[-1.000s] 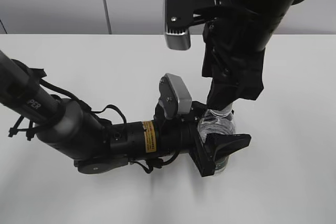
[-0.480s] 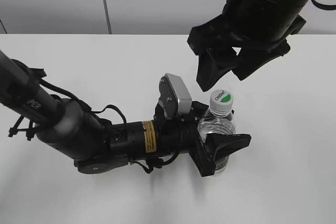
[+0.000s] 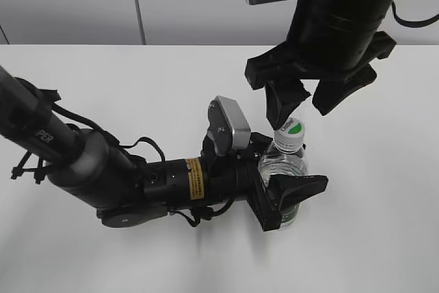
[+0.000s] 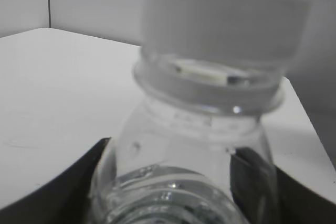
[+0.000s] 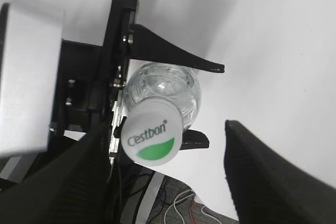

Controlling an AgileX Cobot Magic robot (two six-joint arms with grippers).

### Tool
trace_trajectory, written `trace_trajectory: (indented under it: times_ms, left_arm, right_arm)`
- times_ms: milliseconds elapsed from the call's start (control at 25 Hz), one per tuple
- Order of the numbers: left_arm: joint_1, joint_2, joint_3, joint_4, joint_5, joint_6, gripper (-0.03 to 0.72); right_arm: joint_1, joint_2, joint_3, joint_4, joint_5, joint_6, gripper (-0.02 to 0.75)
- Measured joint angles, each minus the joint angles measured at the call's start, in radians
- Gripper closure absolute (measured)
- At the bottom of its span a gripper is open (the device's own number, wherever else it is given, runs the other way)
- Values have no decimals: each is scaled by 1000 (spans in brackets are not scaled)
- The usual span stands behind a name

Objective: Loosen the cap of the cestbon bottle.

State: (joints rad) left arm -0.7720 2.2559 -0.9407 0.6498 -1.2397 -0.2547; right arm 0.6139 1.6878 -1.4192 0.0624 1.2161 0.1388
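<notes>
Upright on the bench (image 3: 384, 190), cestbon bottle (image 3: 285, 169) clamped in left pincer (image 3: 291, 193), cap (image 3: 290, 131) on. Hovering just above, right pincer (image 3: 306, 104), spread wide, touching nothing.

A plain white counter (image 3: 103, 80) fills most of the exterior view, evenly lit, with soft shadows. Behind the counter's far edge stands a pale grey wall (image 3: 68, 1) of flat panels, split by a dark vertical seam (image 3: 136, 3) left of the wall's middle.
</notes>
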Motion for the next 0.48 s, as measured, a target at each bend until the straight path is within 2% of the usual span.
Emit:
trace_trajectory:
  times_ms: [280, 480]
  left_arm:
    - [0, 0, 0, 0, 0, 0, 177]
    - [0, 0, 0, 0, 0, 0, 177]
  right_arm:
    - [0, 37, 0, -3, 1, 2, 231]
    - [0, 38, 0, 4, 2, 1, 316]
